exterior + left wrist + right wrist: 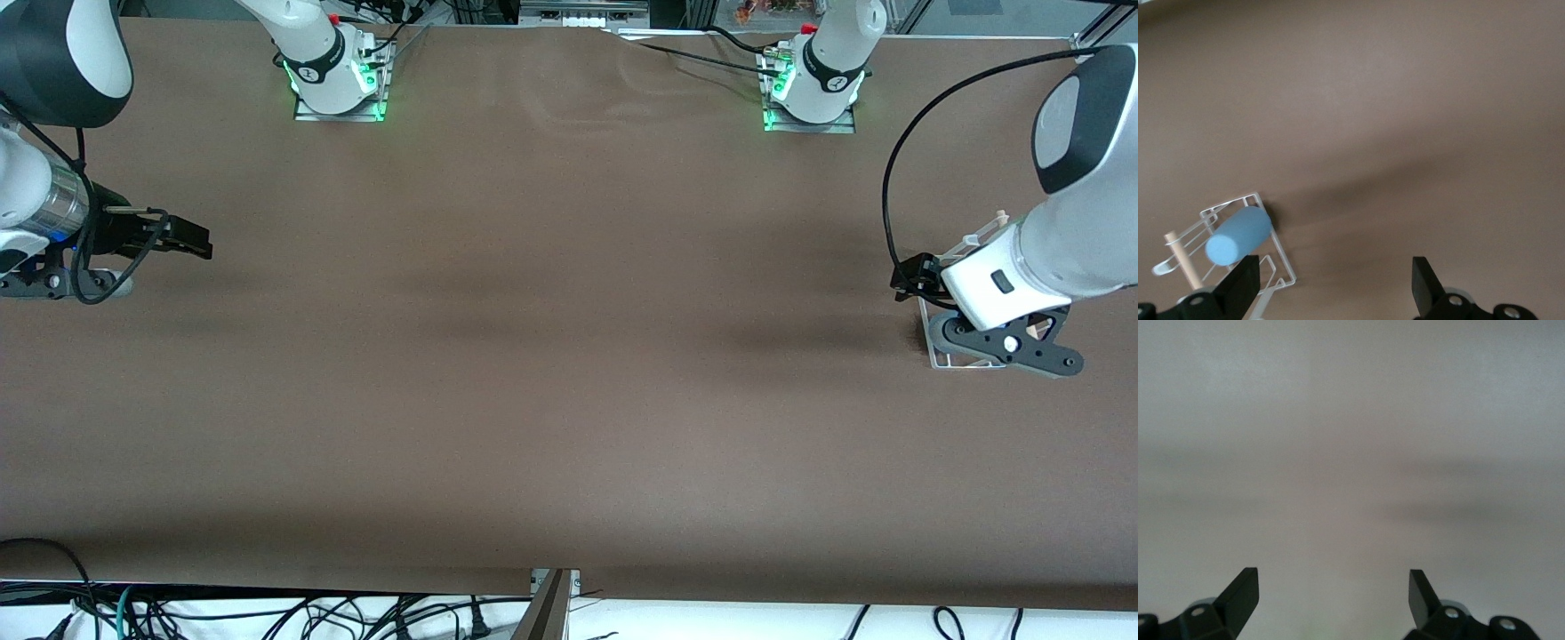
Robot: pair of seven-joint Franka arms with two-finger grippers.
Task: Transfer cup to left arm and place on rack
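Brown counter (551, 356), plain surface, no readable writing or brand on it; the small marks on the black bands at the two arm bases are too small to read. Cup (1238, 235): light-blue, without handle, sits on the rack (1281, 257) toward the left arm's end of the counter, its closed flat end turned up toward the left wrist camera, its body tilted over the white wire frame. Rack: clear, white-edged frame with upturned pegs; one pale wooden dowel (1183, 260) stands just beside the cup. In the front view only the rack's white edges (944, 360) show under the left arm's wrist, and the cup itself is hidden there. Left gripper (1335, 283): hangs over the counter just beside the rack, fingers (1245, 283) spread wide, nothing between them; the cup lies apart from the gap, outside the one finger nearest the rack, and whether that finger overlaps the rack's edge or merely stands above it cannot be told. In the front view the left gripper (916, 277) shows as a black tip at the rack's upper corner. Right gripper (1333, 597): over bare counter at the right arm's end, well apart from cup and rack, fingers (1241, 597) spread wide and holding nothing; in the front view the right gripper (191, 238) points toward the middle of the counter. Black cable (925, 124): loops from the left arm's wrist up over the counter.
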